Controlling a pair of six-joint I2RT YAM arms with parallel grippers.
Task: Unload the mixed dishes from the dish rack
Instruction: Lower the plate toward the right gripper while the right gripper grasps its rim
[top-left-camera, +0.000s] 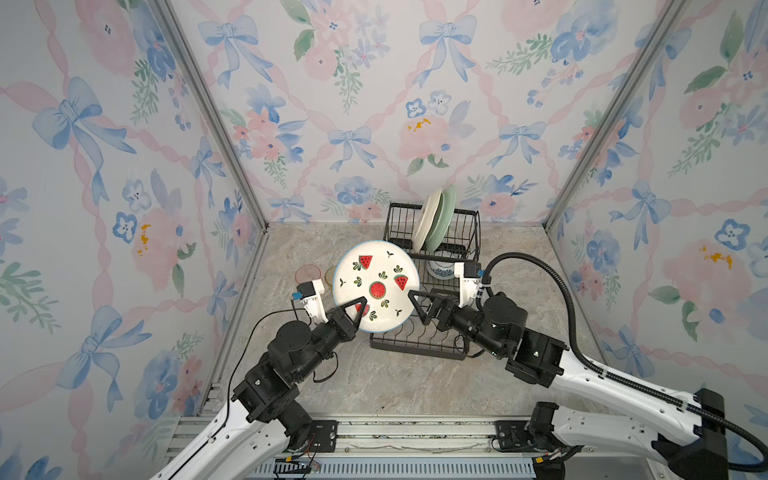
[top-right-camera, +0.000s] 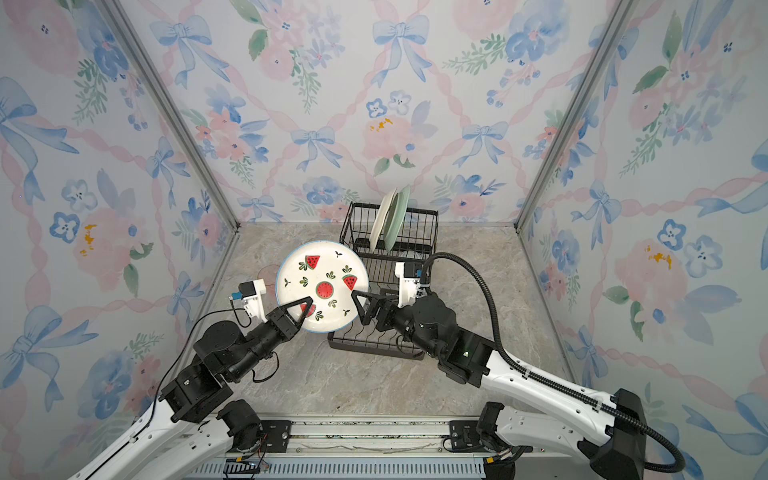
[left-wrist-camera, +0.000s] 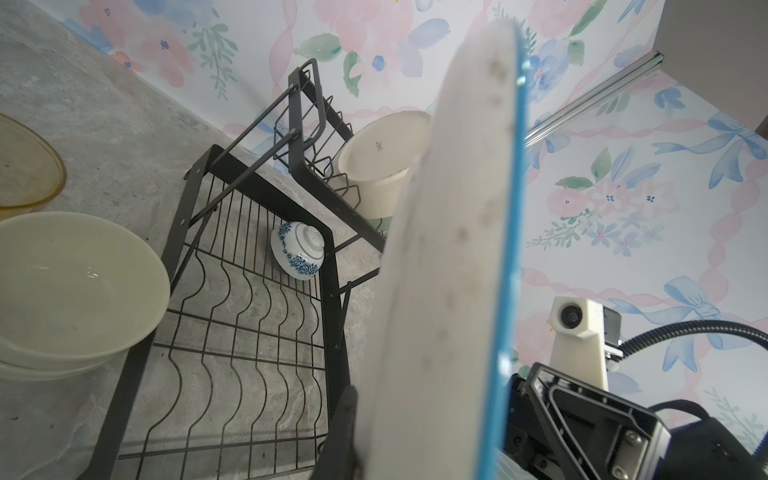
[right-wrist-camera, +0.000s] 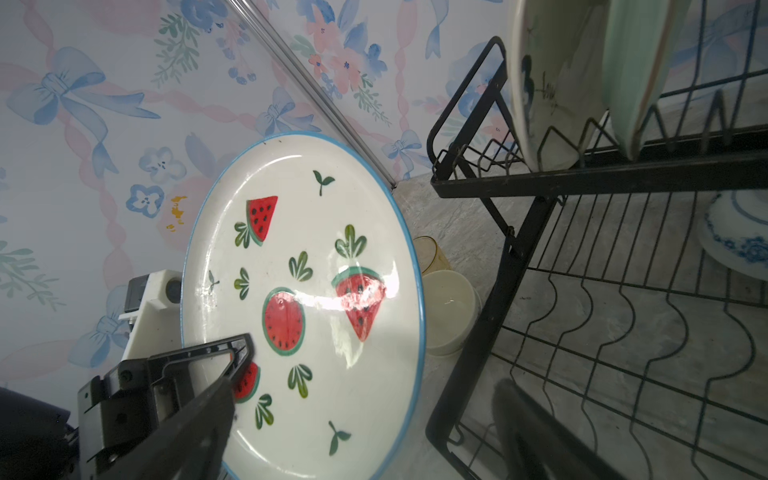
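Observation:
My left gripper (top-left-camera: 362, 305) is shut on the near rim of the white watermelon-print plate (top-left-camera: 376, 286), which hangs tilted above the left end of the black dish rack (top-left-camera: 419, 347). The right gripper (top-left-camera: 417, 308) stands open at the plate's right rim, and in the right wrist view that blue edge (right-wrist-camera: 415, 374) lies between its spread fingers. A cream plate (top-left-camera: 426, 220) and a pale green plate (top-left-camera: 442, 220) stand upright in the raised basket. Under it, a blue-and-white bowl (left-wrist-camera: 297, 249) lies upside down on the lower tray.
Left of the rack, on the marble table, stand stacked cream bowls (left-wrist-camera: 75, 286), a yellow tumbler (right-wrist-camera: 430, 253) and a pink tumbler (top-left-camera: 308, 274), partly hidden under the plate in both top views. Papered walls close the back and sides.

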